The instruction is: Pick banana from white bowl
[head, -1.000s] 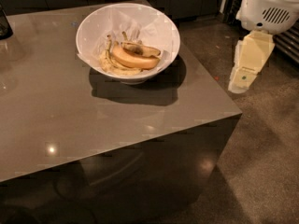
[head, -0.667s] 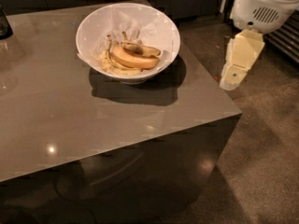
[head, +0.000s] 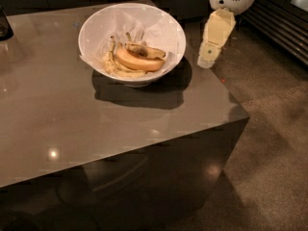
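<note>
One arm only, so no choice of side.

- Far left: a dark object [head: 4, 25], cut by the frame edge, stands on the table [head: 72, 124].
- Centre, far half of the table: the white bowl [head: 161, 25], close to the table's right edge.
- In the bowl, left part: limp peel strips [head: 114, 66].
- In the bowl, middle: a smooth orange-yellow banana [head: 137, 63], lying low.
- Touching it on the far side and slightly higher: the banana [head: 144, 51], stubby with dark bruising. Its long axis runs roughly left to right.
- Right of the bowl: the gripper [head: 207, 60] hangs tip-down outside the rim, just beside the bowl. Nothing is seen in it. Released or clenched, cannot tell.

Judgement: the banana lies to the left of the gripper, inside the rim. The coming move is leftward over the rim, then down, with the grip set across the long axis. Risk: taking the orange banana instead.
</note>
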Tool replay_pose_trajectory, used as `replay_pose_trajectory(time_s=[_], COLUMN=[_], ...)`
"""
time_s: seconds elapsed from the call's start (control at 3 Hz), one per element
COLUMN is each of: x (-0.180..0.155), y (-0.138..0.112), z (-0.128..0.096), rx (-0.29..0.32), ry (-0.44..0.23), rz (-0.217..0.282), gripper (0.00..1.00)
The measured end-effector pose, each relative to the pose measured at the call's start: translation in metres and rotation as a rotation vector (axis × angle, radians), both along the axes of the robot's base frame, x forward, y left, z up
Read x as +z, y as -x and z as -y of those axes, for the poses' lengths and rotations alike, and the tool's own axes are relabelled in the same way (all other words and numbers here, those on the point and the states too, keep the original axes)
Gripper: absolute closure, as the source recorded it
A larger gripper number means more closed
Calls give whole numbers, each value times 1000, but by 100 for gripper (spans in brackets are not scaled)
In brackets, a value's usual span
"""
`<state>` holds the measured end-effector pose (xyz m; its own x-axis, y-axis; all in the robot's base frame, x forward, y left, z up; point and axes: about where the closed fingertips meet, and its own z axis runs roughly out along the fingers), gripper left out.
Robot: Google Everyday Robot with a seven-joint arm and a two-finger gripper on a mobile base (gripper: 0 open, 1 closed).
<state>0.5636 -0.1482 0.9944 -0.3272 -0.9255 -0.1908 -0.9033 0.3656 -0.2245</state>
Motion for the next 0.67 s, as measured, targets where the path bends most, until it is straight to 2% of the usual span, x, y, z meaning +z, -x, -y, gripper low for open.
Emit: replay_pose_trajectory(time_s=[0.33, 0.67], x=[4, 1], y=[-20, -42], z=[-14, -28], rx=[-1, 20], ry=[-6, -99], rz=[9, 2], gripper=[0, 0])
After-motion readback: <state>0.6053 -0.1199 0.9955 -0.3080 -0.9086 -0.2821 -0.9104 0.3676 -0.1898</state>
